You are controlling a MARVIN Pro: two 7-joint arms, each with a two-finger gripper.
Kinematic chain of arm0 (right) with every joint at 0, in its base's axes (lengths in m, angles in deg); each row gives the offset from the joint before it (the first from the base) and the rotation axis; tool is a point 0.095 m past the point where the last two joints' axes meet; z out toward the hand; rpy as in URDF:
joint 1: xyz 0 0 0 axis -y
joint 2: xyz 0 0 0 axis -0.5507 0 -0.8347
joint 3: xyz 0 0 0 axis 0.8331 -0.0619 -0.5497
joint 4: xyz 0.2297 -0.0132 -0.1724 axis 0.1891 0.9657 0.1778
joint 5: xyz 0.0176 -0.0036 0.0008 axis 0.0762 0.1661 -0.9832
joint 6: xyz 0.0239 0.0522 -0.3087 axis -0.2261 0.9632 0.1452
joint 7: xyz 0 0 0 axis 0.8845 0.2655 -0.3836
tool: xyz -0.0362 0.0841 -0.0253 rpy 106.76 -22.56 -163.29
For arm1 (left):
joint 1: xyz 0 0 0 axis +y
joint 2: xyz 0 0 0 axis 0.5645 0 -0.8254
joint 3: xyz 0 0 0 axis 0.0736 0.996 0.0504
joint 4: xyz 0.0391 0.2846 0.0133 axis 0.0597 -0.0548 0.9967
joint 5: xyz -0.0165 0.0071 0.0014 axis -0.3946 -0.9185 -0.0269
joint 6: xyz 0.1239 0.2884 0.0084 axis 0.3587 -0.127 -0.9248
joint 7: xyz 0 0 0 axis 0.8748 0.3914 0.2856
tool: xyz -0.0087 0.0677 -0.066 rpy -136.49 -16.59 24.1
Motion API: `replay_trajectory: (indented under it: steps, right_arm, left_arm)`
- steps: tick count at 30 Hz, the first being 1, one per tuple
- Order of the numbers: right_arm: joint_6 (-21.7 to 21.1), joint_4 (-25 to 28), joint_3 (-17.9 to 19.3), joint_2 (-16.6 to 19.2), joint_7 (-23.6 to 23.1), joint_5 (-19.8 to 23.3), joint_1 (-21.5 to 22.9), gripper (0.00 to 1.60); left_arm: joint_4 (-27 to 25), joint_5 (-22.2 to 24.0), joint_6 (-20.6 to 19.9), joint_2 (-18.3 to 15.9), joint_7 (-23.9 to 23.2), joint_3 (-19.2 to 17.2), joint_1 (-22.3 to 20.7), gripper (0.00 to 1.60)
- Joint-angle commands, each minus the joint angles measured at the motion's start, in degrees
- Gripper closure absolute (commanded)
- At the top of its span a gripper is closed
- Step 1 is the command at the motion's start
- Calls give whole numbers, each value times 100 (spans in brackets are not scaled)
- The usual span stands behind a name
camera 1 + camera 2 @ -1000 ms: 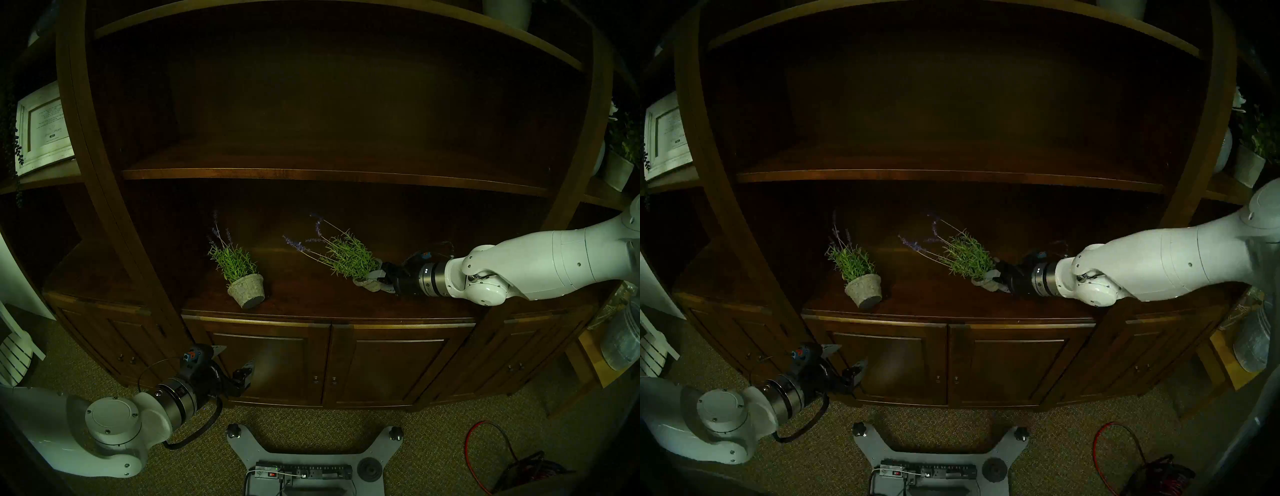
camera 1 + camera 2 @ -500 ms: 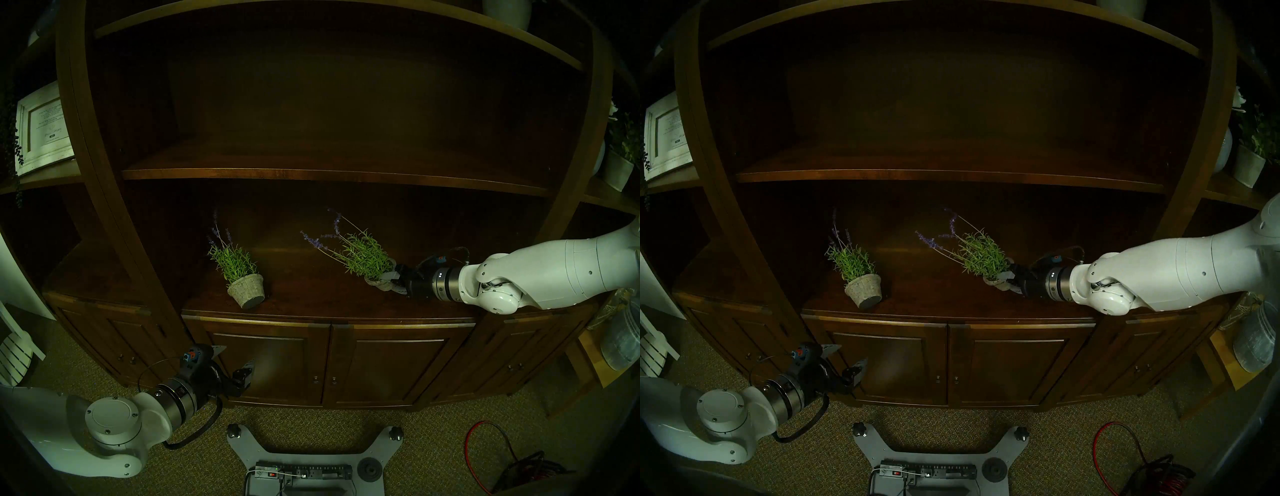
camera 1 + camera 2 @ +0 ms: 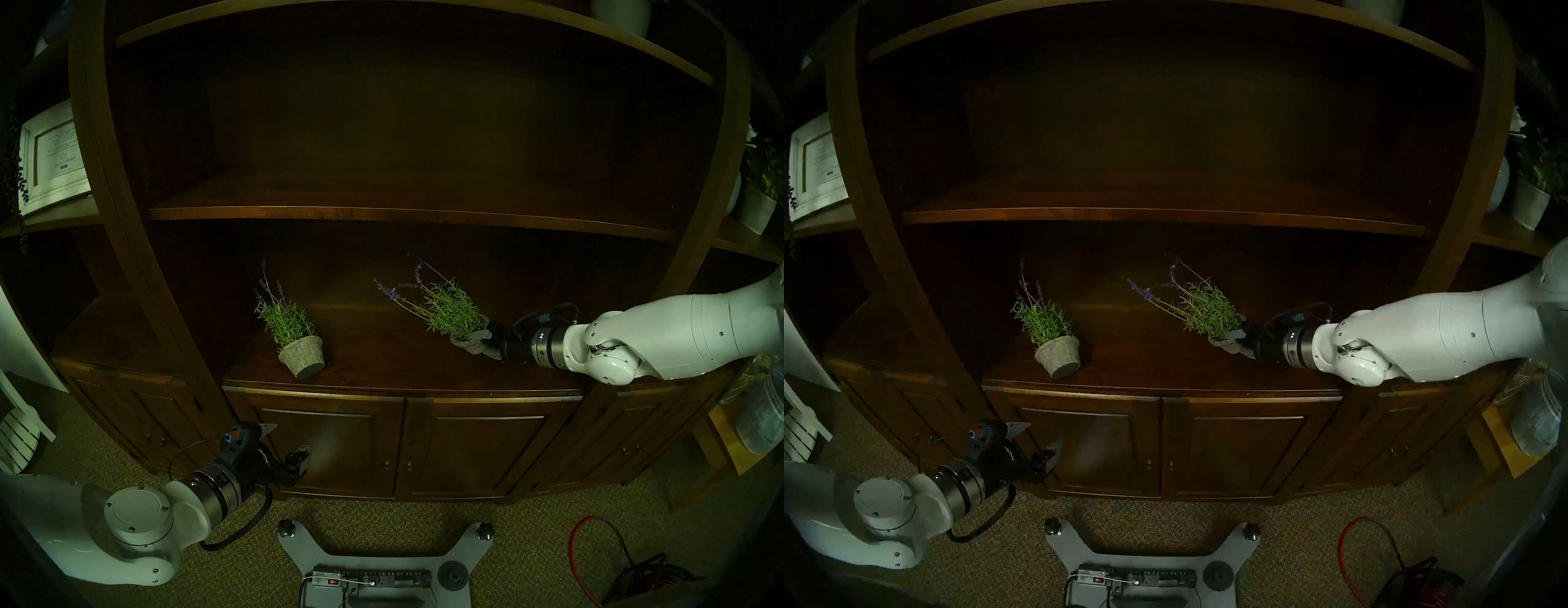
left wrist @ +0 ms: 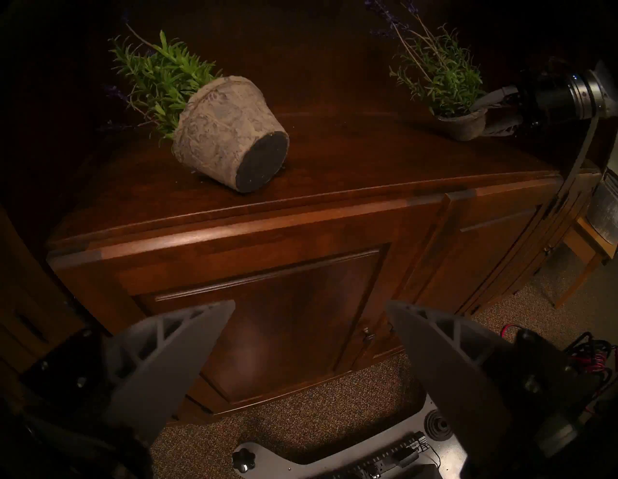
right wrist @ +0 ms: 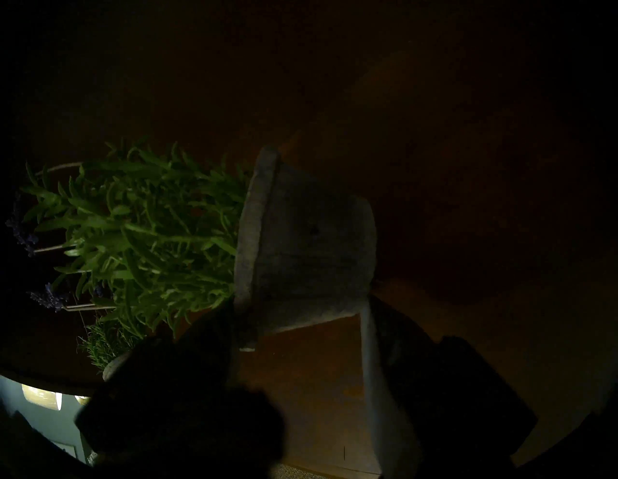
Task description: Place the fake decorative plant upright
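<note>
Your right gripper (image 3: 483, 343) is clamped on the tilted plant pot (image 3: 466, 344) at centre right, stems (image 3: 445, 310) leaning toward upper left, while your left gripper (image 3: 285, 441) gapes empty at lower left

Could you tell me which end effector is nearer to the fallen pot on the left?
Left. The left end effector hangs open below the cabinet edge, in front of that pot; the right end effector grips the other pot farther along the shelf.
</note>
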Motion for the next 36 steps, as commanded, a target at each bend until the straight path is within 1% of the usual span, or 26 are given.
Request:
replay_trajectory:
  steps: [1,7,19,24,25,27,29,31,32,34,35,36]
  right_arm:
    - [-7,-114,-20,-70,59,-6,-41,87]
    - [-29,-138,-39,-100,75,28,-42,83]
    - [-103,-143,-93,-124,87,91,9,85]
    - [-146,-158,-139,-90,81,120,69,95]
    - [-152,-176,-145,-91,71,120,69,104]
    - [-171,-128,-172,-51,99,108,172,110]
    - [-180,-147,-187,-50,96,98,203,113]
    - [-203,-71,-218,-8,134,85,329,117]
    - [-211,-83,-223,-12,129,88,335,120]
    - [-219,-90,-229,-16,125,93,340,121]
    - [-241,-98,-231,-18,137,125,351,126]
    - [-278,-153,-219,-13,120,171,324,126]
  left_arm:
    - [-65,-4,47,8,15,-66,-50,0]
    - [-65,-4,47,8,15,-66,-50,0]
    - [-65,-4,47,8,15,-66,-50,0]
    - [-65,-4,47,8,14,-65,-52,0]
    - [-65,-4,47,8,14,-65,-52,0]
    - [-65,-4,46,8,14,-64,-52,0]
    - [-65,-4,46,8,13,-64,-53,0]
    - [-64,-4,46,8,13,-63,-53,0]
    - [-64,-4,46,8,13,-63,-54,0]
    - [-64,-4,46,8,13,-63,-54,0]
    - [-64,-4,46,8,13,-63,-54,0]
    - [-64,-4,46,8,13,-63,-54,0]
